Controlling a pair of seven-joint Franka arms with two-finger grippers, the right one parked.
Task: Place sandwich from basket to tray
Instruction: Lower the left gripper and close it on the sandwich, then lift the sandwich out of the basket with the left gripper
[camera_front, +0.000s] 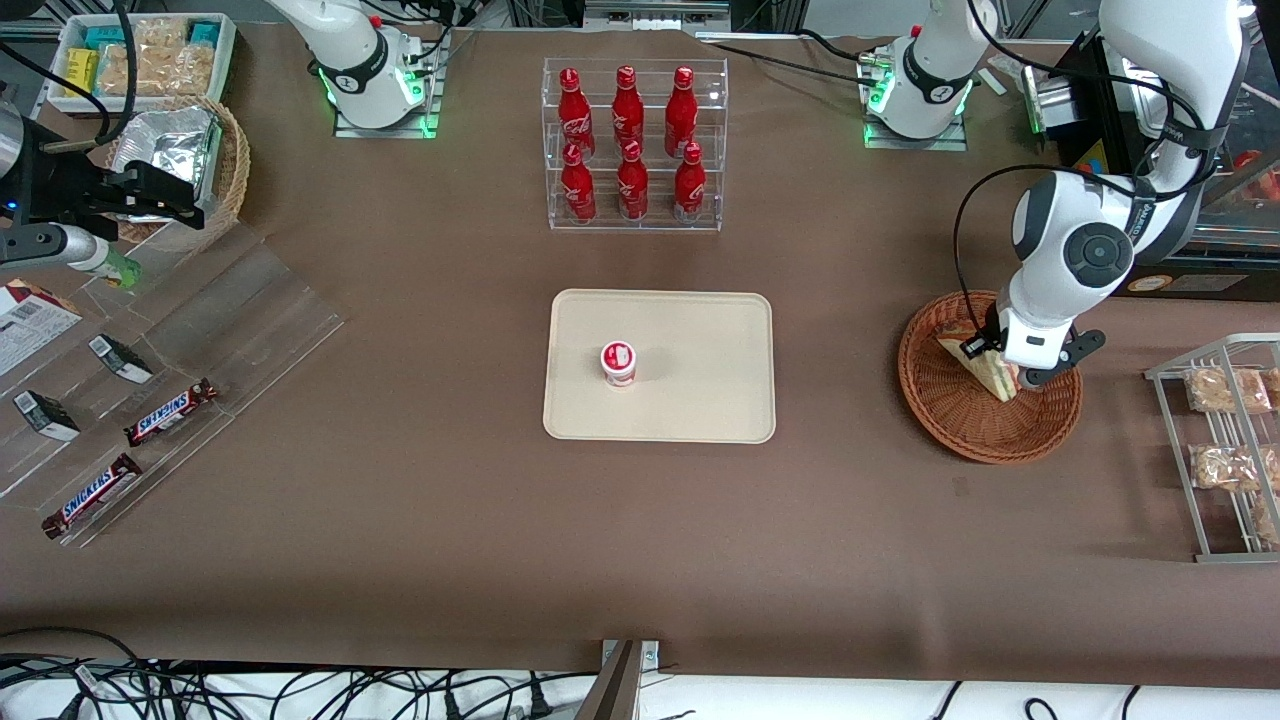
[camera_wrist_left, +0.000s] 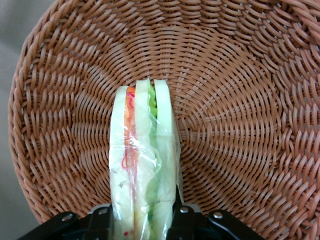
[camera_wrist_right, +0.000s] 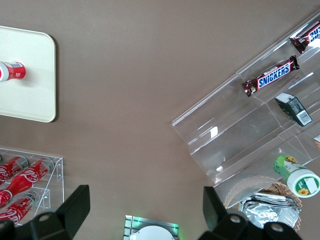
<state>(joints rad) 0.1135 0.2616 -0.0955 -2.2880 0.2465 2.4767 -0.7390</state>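
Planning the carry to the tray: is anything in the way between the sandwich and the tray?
Nothing visible on the bare table between them. The gripper is closing on the sandwich in the basket. On the tray stands a small red-and-white cup, so set down beside it.

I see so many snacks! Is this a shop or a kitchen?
Probably a pretend shop: cola bottles in a rack, Snickers bars on display. The gripper is closing on the sandwich in the basket.
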